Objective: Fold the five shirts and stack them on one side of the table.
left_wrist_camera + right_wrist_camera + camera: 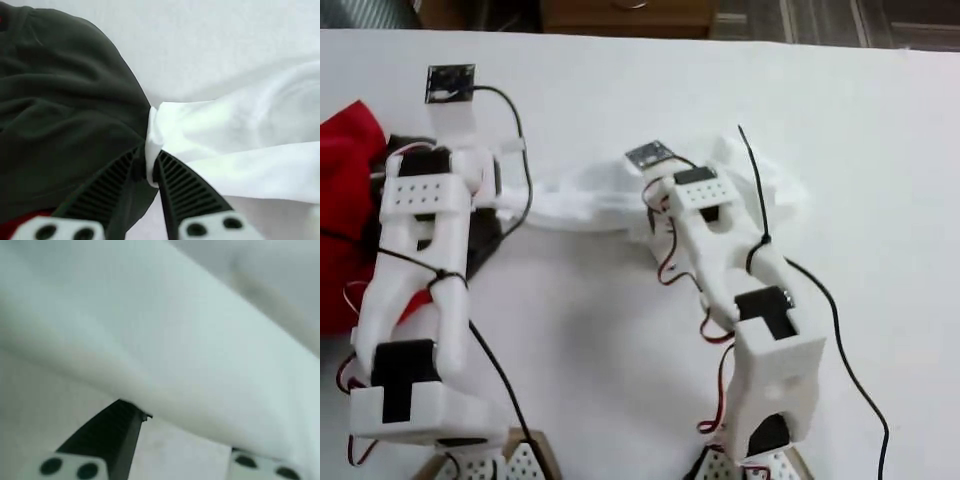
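Left tool [149,161] clamped on edge of white shirt [240,130], hard against dark shirt [65,100]. Left wrist view makes pinch plain; in high view left arm covers it. High view gives layout instead: white shirt strung between both arms, just 12 o'clock of counter [620,380] centre; dark shirt under left arm, red shirt [345,190] at 9 o'clock edge. Right tool [190,432] draped in white cloth; cannot tell its grip.

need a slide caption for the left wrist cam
Left gripper pinching the edge of a white shirt, right beside a dark shirt.
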`<action>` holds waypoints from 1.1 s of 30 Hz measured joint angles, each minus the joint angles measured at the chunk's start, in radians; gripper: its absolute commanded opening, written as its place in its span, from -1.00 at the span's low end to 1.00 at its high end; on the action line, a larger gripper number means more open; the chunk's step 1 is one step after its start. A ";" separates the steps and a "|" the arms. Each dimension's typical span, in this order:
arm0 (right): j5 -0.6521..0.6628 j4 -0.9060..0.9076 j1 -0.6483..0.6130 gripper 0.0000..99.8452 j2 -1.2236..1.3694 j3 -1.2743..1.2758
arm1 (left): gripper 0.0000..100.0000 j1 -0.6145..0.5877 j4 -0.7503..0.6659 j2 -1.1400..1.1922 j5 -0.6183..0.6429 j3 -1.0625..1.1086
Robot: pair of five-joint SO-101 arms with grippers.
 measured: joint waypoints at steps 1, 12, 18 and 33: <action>0.000 0.000 0.005 -0.48 0.006 -0.012 | -0.95 0.000 0.000 0.000 0.000 0.000; 0.000 -0.020 0.107 -0.95 0.014 -0.060 | -0.95 0.000 0.000 0.000 0.002 0.000; 0.002 -0.025 0.137 -0.96 0.015 -0.060 | -0.95 0.000 0.000 0.000 0.002 0.000; 0.011 0.209 0.130 -0.96 -0.368 -0.058 | -0.95 0.000 0.143 0.000 0.000 -0.028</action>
